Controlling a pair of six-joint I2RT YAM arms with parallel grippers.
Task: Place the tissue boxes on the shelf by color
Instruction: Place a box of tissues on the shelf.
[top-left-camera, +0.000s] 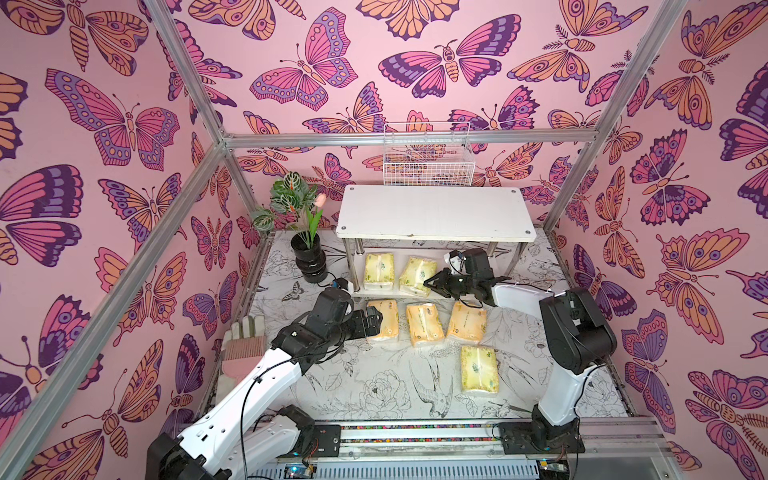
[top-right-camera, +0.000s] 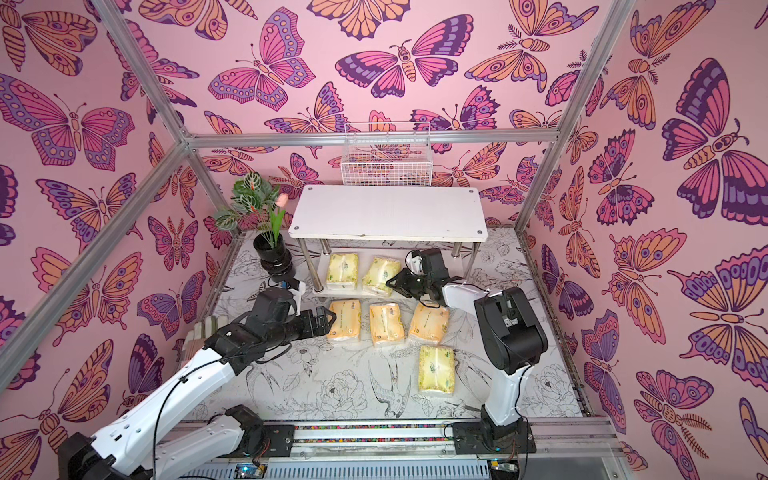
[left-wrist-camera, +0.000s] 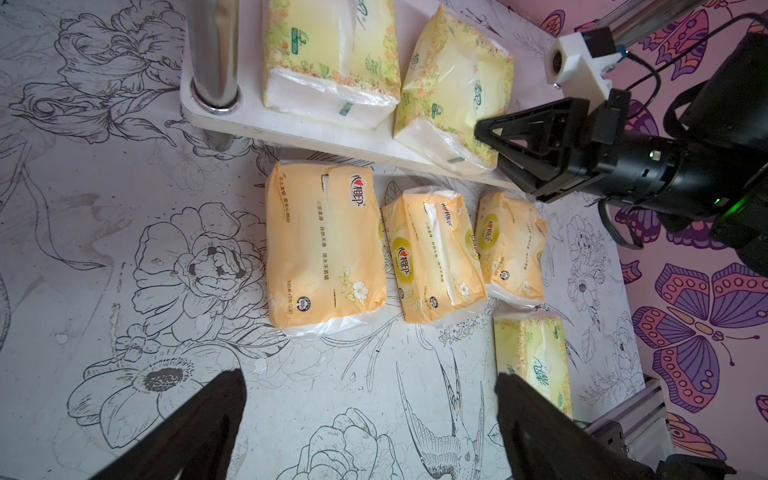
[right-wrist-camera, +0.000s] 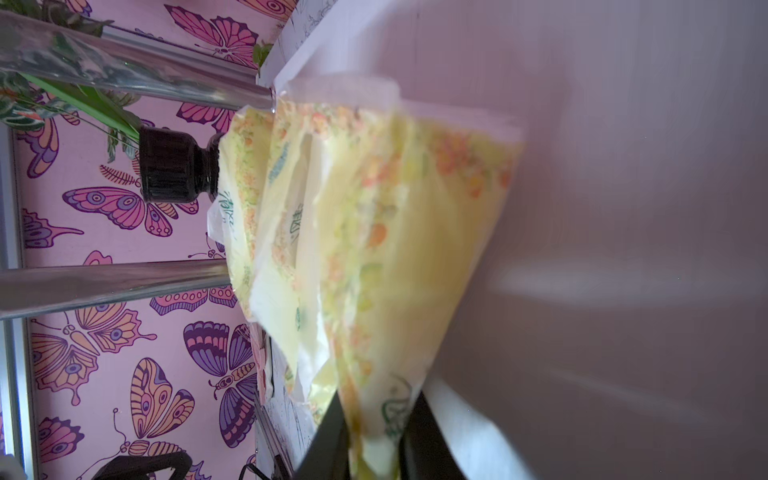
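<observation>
The white two-tier shelf (top-left-camera: 432, 212) stands at the back of the table. Two pale yellow-green tissue boxes (top-left-camera: 379, 270) (top-left-camera: 417, 274) lie on its lower tier (left-wrist-camera: 291, 129). My right gripper (top-left-camera: 430, 284) reaches in from the right, its fingers closed on the near end of the right-hand one (right-wrist-camera: 395, 249). Three orange-yellow tissue boxes (left-wrist-camera: 324, 253) (left-wrist-camera: 432, 257) (left-wrist-camera: 511, 245) lie in a row on the table in front of the shelf. A third pale yellow-green one (top-left-camera: 478, 369) lies nearer the front. My left gripper (left-wrist-camera: 370, 378) is open and holds nothing, at the left edge of the leftmost orange box (top-left-camera: 386, 320).
A potted plant in a black pot (top-left-camera: 307, 253) stands left of the shelf. A white wire basket (top-left-camera: 428, 158) hangs on the back wall above it. A work glove (top-left-camera: 245, 336) lies at the table's left edge. Chrome legs (left-wrist-camera: 214, 54) hold up the shelf's top tier.
</observation>
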